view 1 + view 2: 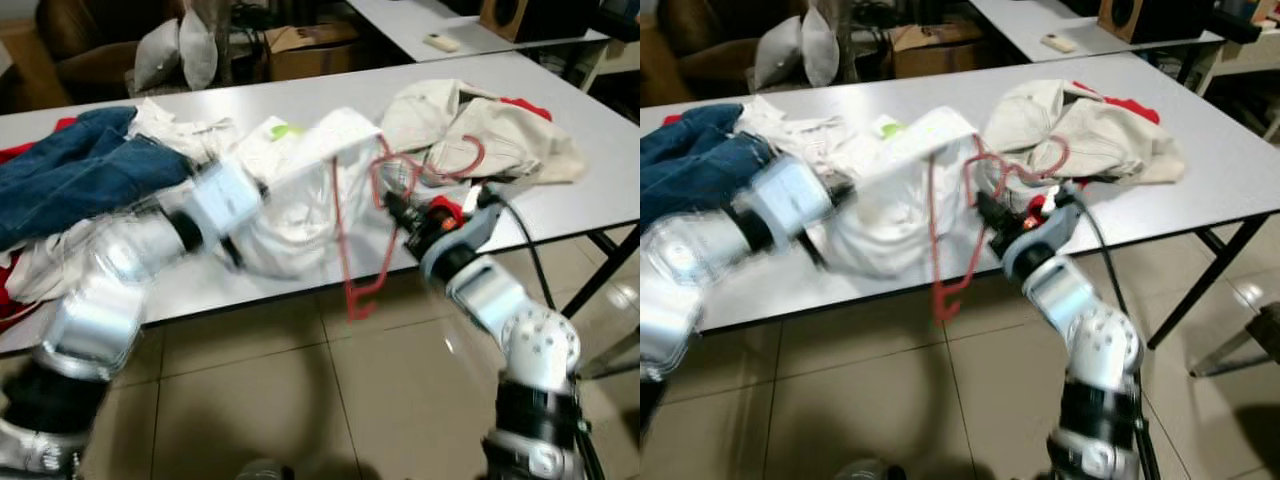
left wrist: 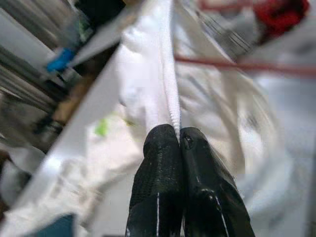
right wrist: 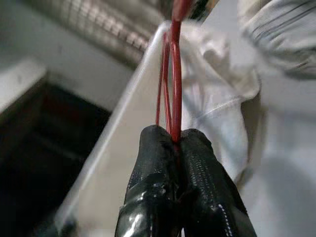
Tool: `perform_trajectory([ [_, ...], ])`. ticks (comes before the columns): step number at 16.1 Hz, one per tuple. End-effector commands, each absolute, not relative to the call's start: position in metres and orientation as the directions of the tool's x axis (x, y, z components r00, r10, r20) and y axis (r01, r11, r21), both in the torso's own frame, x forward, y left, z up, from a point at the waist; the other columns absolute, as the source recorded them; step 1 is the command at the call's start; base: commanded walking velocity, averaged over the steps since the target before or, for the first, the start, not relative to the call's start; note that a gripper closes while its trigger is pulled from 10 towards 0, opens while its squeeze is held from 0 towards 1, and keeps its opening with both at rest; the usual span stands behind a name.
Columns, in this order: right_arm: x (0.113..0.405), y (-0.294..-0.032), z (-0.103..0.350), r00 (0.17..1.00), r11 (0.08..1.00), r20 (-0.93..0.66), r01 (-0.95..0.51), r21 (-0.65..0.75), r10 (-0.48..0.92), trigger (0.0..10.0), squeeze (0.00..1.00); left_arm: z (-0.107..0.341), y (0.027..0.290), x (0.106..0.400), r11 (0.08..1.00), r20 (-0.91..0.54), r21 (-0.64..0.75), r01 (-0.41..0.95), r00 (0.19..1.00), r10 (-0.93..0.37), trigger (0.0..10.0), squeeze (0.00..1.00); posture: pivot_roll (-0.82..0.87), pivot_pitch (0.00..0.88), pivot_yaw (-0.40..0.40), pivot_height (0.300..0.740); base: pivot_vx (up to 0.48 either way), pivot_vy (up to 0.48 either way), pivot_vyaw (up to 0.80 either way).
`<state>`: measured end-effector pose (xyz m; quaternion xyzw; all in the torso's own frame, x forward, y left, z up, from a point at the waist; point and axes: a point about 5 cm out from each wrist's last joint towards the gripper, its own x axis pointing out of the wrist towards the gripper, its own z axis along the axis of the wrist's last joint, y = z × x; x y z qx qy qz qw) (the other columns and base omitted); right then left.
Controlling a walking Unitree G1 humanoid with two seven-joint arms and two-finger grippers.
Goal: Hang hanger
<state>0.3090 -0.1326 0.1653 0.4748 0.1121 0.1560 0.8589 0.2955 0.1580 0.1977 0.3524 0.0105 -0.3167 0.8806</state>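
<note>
**A:** So what's on that white table [image 1: 560,140] right now?

**B:** Mostly clothes. Blue jeans [image 1: 75,170] at the robot's left end, a beige jacket [image 1: 480,130] toward the right, and a white garment [image 1: 300,200] in the middle, held up by the left gripper.

**A:** And the hanger?

**B:** Red hanger [image 1: 352,250] is partly against the white garment, with its lower end hanging below the table edge over the tiled floor [image 1: 300,400].

**A:** Grippers?

**B:** Right gripper [image 3: 178,140] is clamped tight on the hanger's thin red wires. Left gripper [image 2: 178,136] is pinched closed on a fold of the white garment; that arm looks blurred.
</note>
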Motion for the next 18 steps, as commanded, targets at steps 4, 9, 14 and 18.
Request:
perform_trajectory([
  [4, 0.325, -0.131, 0.164, 0.953, 0.317, -0.021, -0.080, 0.945, 0.302, 10.0, 0.00, 0.188, 0.144, 0.288, 0.524, -0.228, 0.644, 0.558, 0.793, -0.565, 0.0, 0.00, 0.05, 0.000, 0.064, 0.740, 0.000, 0.000, 0.00],
  [9, 0.346, -0.106, 0.174, 0.950, 0.152, 0.012, -0.062, 0.986, 0.313, 10.0, 0.00, 0.169, 0.123, 0.269, 0.469, -0.238, 0.598, 0.650, 0.703, -0.670, 0.0, 0.00, 0.04, 0.000, 0.053, 0.740, 0.000, 0.000, 0.00],
  [14, 0.365, -0.086, 0.177, 0.943, 0.159, -0.009, -0.046, 0.986, 0.332, 10.0, 0.00, 0.175, 0.104, 0.251, 0.482, -0.161, 0.447, 0.754, 0.597, -0.786, 0.0, 0.00, 0.06, 0.000, 0.026, 0.740, 0.000, 0.000, 0.00],
  [18, 0.378, -0.065, 0.182, 0.935, 0.160, -0.011, -0.049, 0.986, 0.355, 10.0, 0.00, 0.180, 0.090, 0.242, 0.426, -0.122, 0.360, 0.830, 0.495, -0.860, 0.0, 0.00, 0.07, 0.005, 0.015, 0.740, 0.000, 0.000, 0.00],
])
